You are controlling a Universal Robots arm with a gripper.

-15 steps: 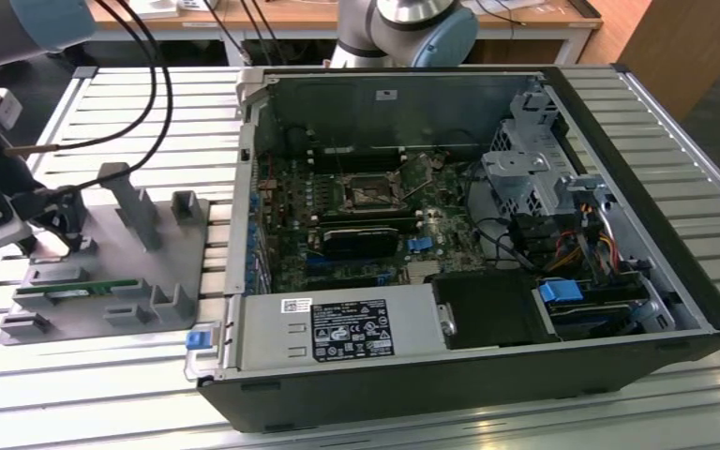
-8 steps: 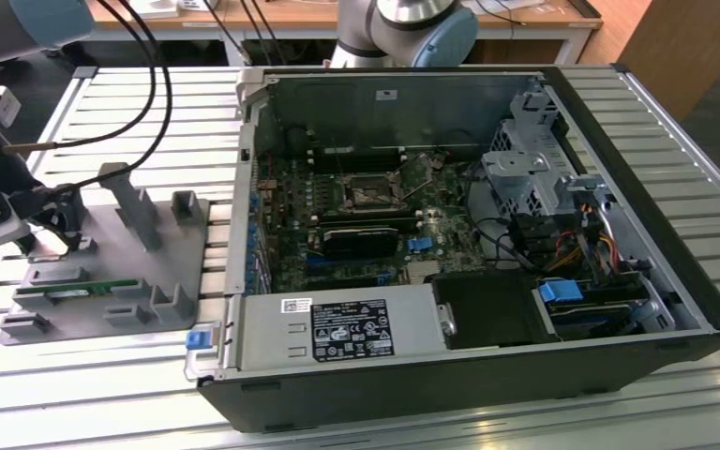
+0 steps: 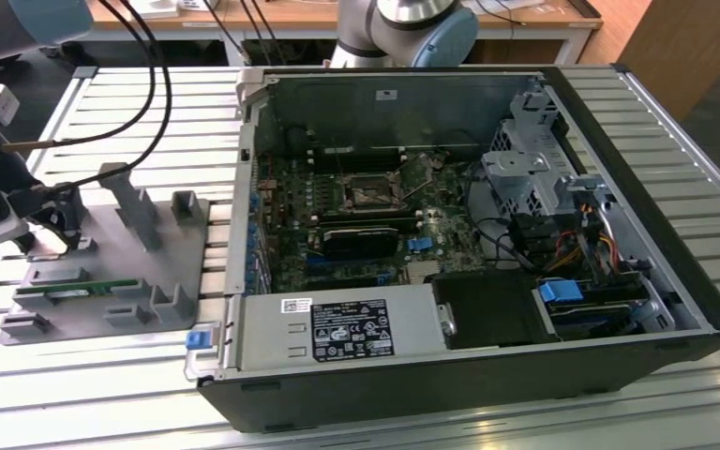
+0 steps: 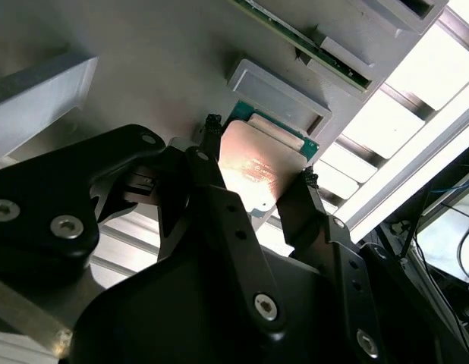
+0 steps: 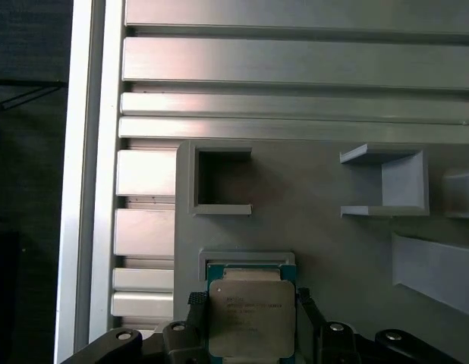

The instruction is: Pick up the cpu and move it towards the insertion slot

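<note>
The black two-fingered gripper [image 5: 250, 303] is clasping the small square silver-topped cpu [image 5: 251, 322] by opposite edges, fingers narrowly parted, at the grey plastic holder tray [image 5: 318, 250].

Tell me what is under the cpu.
The cpu sits in a rimmed pocket of the grey holder plate; the rim shows along one edge. The pocket's floor is covered by the chip itself. The hand clamps two opposite sides.

Open computer case [image 3: 486, 375] on slatted table [image 3: 110, 375], insertion slot [image 3: 370, 190] on its motherboard [image 3: 335, 202], grey fixture tray [image 3: 128, 267] at the exterior view's left holding a memory stick [image 3: 72, 290], pincer [image 3: 46, 246] low over its corner.
</note>
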